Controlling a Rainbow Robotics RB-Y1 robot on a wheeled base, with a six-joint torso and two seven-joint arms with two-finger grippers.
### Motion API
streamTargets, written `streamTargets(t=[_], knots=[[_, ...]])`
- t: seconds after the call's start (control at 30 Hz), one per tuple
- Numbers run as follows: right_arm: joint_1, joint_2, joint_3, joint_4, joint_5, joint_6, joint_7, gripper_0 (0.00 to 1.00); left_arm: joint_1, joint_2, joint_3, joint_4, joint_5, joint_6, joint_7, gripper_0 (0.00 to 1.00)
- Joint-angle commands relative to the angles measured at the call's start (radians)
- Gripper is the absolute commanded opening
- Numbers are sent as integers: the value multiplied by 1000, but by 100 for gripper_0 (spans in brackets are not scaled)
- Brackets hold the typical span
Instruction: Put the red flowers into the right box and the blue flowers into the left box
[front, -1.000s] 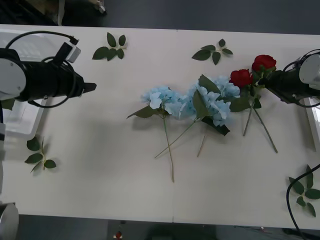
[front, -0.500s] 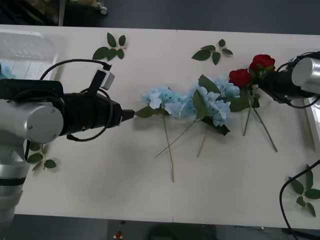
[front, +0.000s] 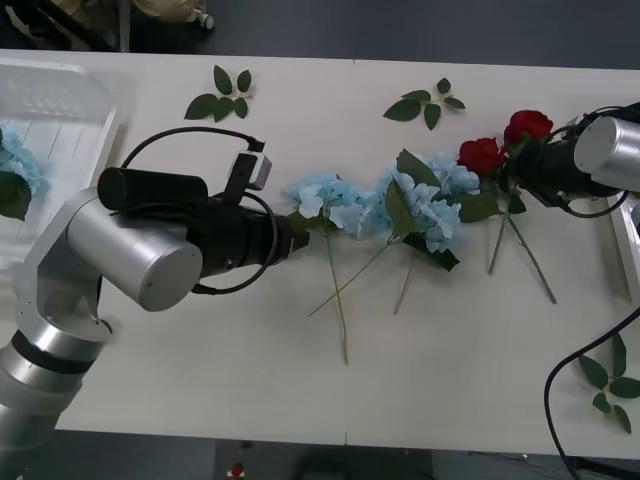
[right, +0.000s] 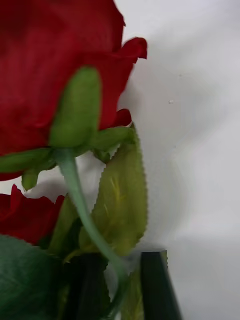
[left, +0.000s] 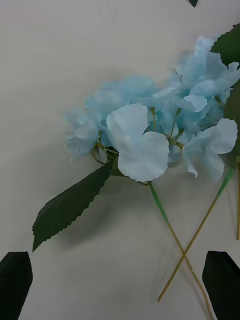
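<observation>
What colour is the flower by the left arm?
Pale sky blue flower, best seen in the left wrist view.

Left arm (front: 120, 250): thick silver-grey tube links, rounded joint at elbow, black cylindrical forearm section. Small white box (front: 250, 170) mounted on top of black section, black cable looped from it back over arm. Left gripper (left: 120, 272): two flat black fingers (left: 15, 277) with angled tips.

Right arm (front: 610, 155): silver-grey cylinder, black wrist section, thin black cables (front: 560, 400) trailed beside it. Right gripper (right: 120, 287): narrow black fingers (right: 157, 285).
</observation>
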Motion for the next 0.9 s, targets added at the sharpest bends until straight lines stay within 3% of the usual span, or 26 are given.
streamTargets(t=[0.03, 0.43, 0.9], knots=[[-31, -3, -4, -13, -4, -13, -34, 0, -89, 3, -51, 35, -28, 0, 94, 100], [-44, -15, -46, -14, -12, 19, -17, 0, -144, -63, -102, 192, -17, -29, 107, 100], [-66, -130, -141, -143, -82, 259, 45, 0, -239, -112, -136, 391, -14, -115, 107, 100]])
